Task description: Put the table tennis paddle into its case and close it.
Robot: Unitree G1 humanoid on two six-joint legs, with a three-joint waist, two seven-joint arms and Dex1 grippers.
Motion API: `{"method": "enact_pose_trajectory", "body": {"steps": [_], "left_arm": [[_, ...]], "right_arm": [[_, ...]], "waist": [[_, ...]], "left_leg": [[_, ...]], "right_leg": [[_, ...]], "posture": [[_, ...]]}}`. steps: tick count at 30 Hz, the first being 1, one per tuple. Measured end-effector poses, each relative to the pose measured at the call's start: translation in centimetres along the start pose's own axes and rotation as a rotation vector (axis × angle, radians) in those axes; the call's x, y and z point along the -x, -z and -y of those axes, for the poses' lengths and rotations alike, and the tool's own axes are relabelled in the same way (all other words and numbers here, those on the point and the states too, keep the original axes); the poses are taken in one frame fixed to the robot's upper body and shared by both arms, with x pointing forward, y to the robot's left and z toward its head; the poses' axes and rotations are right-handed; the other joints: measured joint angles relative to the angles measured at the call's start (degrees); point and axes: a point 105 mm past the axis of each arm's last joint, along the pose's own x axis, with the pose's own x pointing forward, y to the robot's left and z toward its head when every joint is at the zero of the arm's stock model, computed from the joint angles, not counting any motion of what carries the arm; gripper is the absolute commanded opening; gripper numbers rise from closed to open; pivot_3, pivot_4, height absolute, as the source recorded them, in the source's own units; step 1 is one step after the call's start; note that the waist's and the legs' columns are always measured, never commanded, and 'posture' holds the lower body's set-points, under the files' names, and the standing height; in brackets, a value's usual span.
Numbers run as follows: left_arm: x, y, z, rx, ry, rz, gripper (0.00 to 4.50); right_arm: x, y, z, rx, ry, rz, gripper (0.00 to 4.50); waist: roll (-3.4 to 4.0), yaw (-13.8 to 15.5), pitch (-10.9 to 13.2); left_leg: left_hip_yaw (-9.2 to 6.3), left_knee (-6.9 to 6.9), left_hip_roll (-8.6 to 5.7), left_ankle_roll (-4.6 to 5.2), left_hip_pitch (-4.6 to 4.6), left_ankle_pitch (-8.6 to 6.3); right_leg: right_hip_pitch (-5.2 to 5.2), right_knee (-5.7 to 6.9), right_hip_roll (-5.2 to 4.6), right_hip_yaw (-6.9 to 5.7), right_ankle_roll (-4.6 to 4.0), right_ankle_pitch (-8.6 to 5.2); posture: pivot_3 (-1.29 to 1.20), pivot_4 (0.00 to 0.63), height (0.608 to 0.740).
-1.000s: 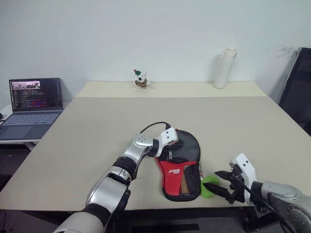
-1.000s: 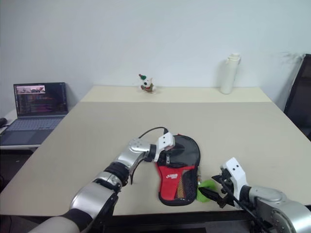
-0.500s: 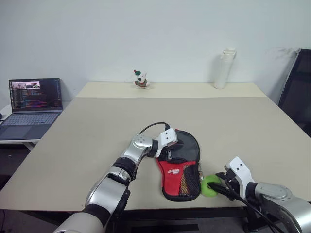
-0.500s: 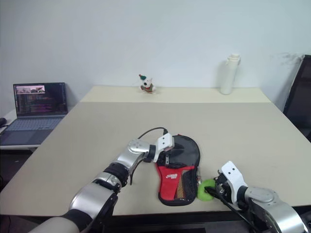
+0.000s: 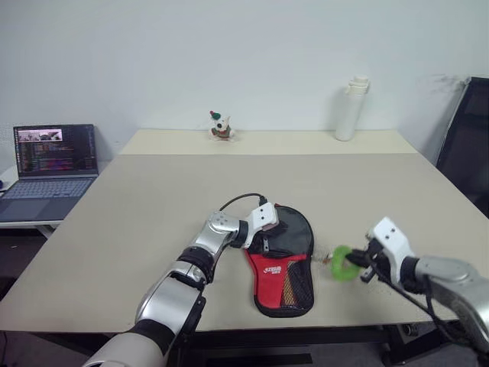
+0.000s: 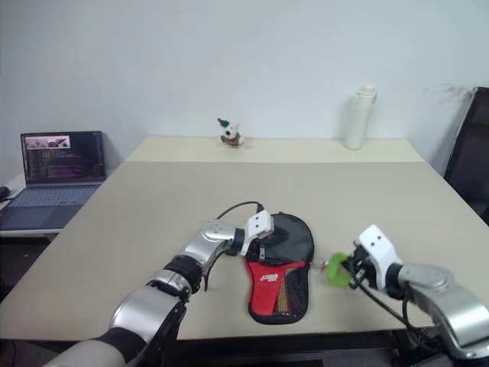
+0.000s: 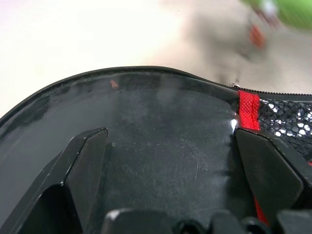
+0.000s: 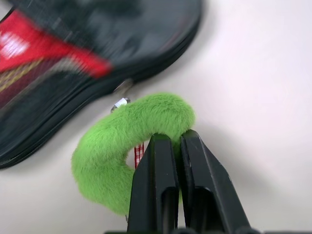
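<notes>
Left eye view: zipper pull under way on the worktop (image 5: 153, 199).
The case (image 5: 284, 256) lies pinned by the spread left pincer (image 5: 266, 243), paddle presumably inside; the right pincer (image 5: 357, 267), open a second ago, now clamps the green ring pull (image 5: 341, 262) and has drawn it up and away.

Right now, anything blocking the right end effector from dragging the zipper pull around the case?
Nothing visible. The right end effector is shut on the green ring pull, with bare table beyond it. The left end effector rests open on the case, away from that rim.
</notes>
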Motion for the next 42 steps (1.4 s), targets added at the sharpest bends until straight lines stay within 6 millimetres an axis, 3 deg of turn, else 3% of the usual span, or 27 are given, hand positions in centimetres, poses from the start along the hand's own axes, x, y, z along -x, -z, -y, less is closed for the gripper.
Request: {"method": "enact_pose_trajectory", "body": {"steps": [5,15,22,35,42], "left_arm": [[-0.5,-0.2,0.0,-0.007,0.006,-0.008,4.5],[-1.1,0.0,0.0,0.003,-0.02,-0.018,4.5],[-1.2,0.1,0.0,0.002,-0.024,-0.025,4.5],[-1.3,0.2,0.1,-0.004,-0.026,-0.036,4.5],[-1.4,0.2,0.1,-0.004,-0.026,-0.037,4.5]], "right_arm": [[1.4,0.2,0.0,0.004,-0.058,-0.034,0.03],[1.2,3.6,-7.2,-0.045,-0.278,-0.107,0.03],[2.7,3.6,-9.2,-0.046,-0.367,-0.121,0.03],[5.9,3.9,-14.6,-0.116,-0.624,-0.151,0.03],[5.8,2.9,-15.1,-0.093,-0.633,-0.126,0.03]], "waist": [[0.0,0.2,0.0],[0.02,0.4,-0.2],[-0.05,0.4,-0.3],[-0.24,0.4,-0.5],[-0.29,0.4,-0.6]], "left_leg": [[0.05,0.02,-0.02,0.0,0.0,0.0],[-0.15,0.04,-0.04,-0.01,0.37,-0.01],[-0.27,0.02,-0.02,-0.05,0.66,-0.03],[-0.34,0.02,0.04,-0.08,0.68,-0.04],[-0.37,0.01,0.07,-0.14,0.68,-0.08]], "right_leg": [[0.06,-0.01,-0.04,0.01,0.0,0.0],[0.52,-0.1,-0.18,-0.11,0.02,-0.01],[0.76,-0.12,-0.26,-0.1,0.02,-0.03],[0.79,-0.13,-0.31,-0.13,0.03,-0.04],[0.79,-0.16,-0.34,-0.15,-0.04,-0.09]], "posture": [[0.0,0.15,0.74],[0.0,0.15,0.74],[0.0,0.15,0.74],[0.0,0.15,0.74],[0.0,0.15,0.74]]}}
